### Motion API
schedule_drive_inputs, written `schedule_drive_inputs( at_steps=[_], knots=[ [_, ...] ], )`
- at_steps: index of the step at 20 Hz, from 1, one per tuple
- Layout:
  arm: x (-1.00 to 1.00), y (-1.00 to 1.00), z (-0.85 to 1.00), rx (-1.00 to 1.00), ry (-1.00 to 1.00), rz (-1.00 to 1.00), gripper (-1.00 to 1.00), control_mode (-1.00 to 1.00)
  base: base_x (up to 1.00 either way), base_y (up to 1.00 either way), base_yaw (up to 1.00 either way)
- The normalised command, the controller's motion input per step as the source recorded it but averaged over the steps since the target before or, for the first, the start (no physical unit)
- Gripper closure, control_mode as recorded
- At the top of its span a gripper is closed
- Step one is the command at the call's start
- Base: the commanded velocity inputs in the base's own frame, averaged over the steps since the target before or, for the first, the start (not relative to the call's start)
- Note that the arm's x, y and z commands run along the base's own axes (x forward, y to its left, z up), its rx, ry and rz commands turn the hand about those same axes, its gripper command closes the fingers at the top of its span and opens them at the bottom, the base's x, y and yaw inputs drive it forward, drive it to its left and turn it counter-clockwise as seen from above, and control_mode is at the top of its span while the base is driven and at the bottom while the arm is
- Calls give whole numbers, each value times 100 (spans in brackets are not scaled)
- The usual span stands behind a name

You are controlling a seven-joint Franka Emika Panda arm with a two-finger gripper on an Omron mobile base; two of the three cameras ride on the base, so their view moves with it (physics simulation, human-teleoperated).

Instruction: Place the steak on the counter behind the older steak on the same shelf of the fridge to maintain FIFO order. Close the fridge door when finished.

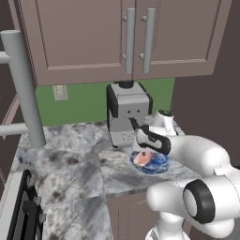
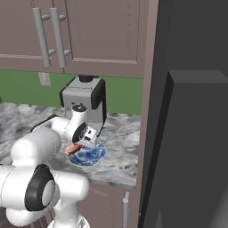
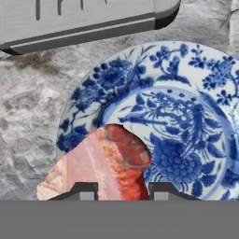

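Note:
The pale pink steak (image 3: 107, 163) lies on a blue-and-white patterned plate (image 3: 186, 93) on the marbled counter (image 1: 70, 159). My gripper (image 3: 122, 191) is down on it, its two dark fingertips (image 3: 161, 191) pressed in on the meat. From the left base view the steak (image 1: 142, 158) shows under the hand (image 1: 143, 152), on the plate (image 1: 159, 165). In the right base view the steak (image 2: 73, 148) pokes out beside the gripper (image 2: 81, 144), over the plate (image 2: 95, 156). The fridge's dark grey body (image 2: 191, 133) rises at the right. The older steak and the shelf are out of view.
A grey coffee machine (image 1: 126, 112) stands just behind the plate, against the green wall. Brownish upper cabinets (image 1: 84, 37) hang above. A stove edge (image 1: 18, 211) is at the lower left, and a thick grey bar (image 1: 23, 89) rises at the left.

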Motion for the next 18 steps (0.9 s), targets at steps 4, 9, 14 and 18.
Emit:
schedule_drive_inputs(
  at_steps=[4,9,14,18],
  knots=[
    [0,17,-3,0,1,2,100,-100,0,0,0],
    [-59,0,75,0,-23,-5,100,-100,0,0,0],
    [-72,0,89,0,-19,-8,100,-100,0,0,0],
    [-69,0,80,0,-11,-7,100,-100,0,0,0]
  ],
)
